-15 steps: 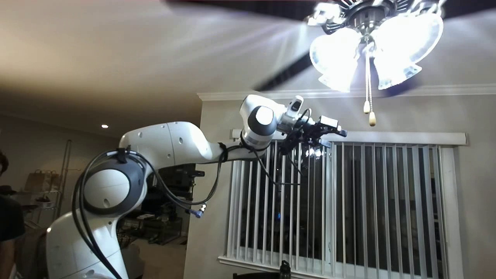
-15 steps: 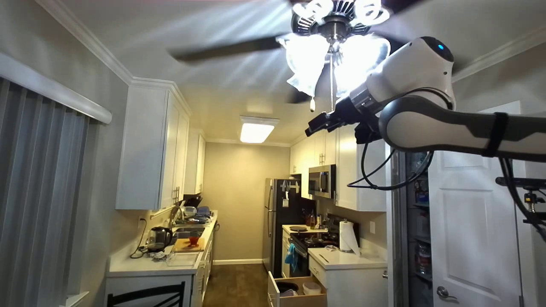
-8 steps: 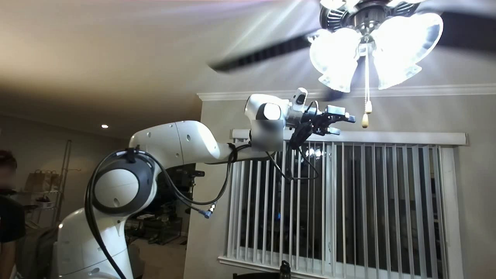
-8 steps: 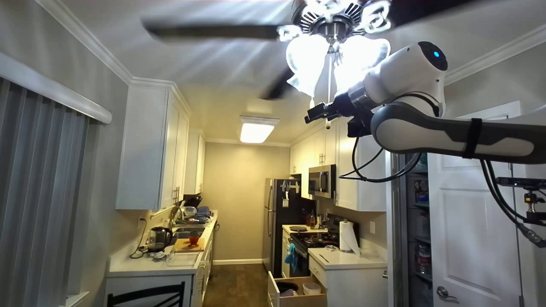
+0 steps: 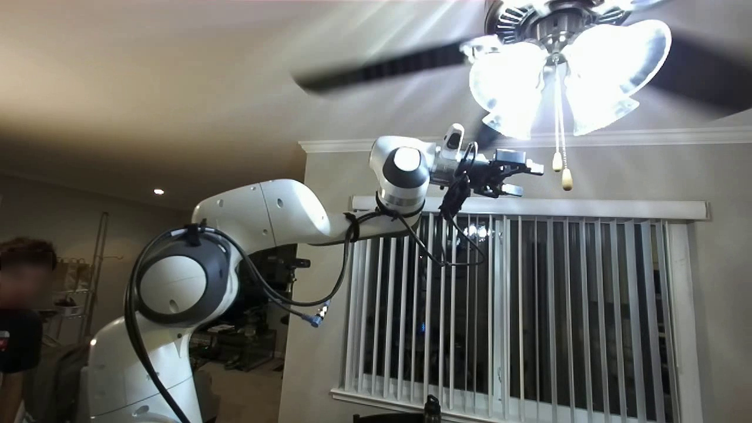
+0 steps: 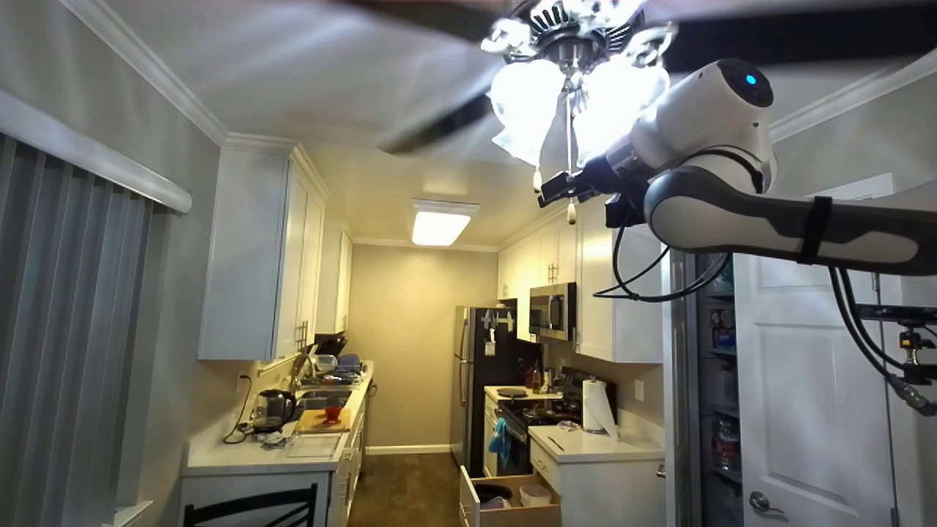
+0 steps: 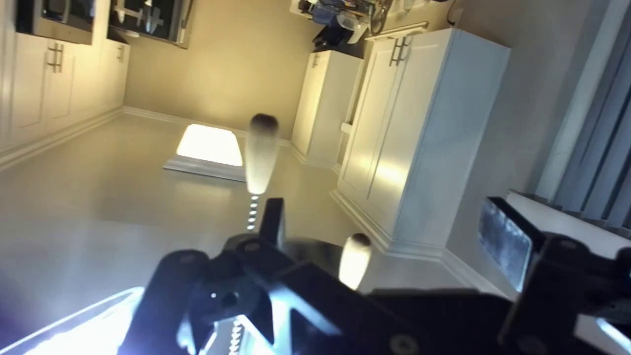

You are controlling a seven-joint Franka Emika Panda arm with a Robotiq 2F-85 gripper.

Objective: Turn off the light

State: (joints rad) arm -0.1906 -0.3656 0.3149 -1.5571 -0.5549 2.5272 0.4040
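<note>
Light [image 5: 587, 70] is seen lit overhead, mounted beneath the ceiling-fan hub [image 5: 555, 24], its shades [image 5: 508, 88] washed out to white. Two pull chains [image 5: 557, 111] are hung below. Tool [image 7: 389, 231] is held just beside the chain ends, fingers [image 7: 505, 241] spread wide. In the wrist view, one pale knob [image 7: 354, 261] is framed between the fingers; the other knob [image 7: 261, 153] is seen near a fingertip. Contact cannot be told. Fan blade [image 5: 382, 69] is blurred. Vertical blinds [image 5: 637, 317] are noted across the window behind.
</note>
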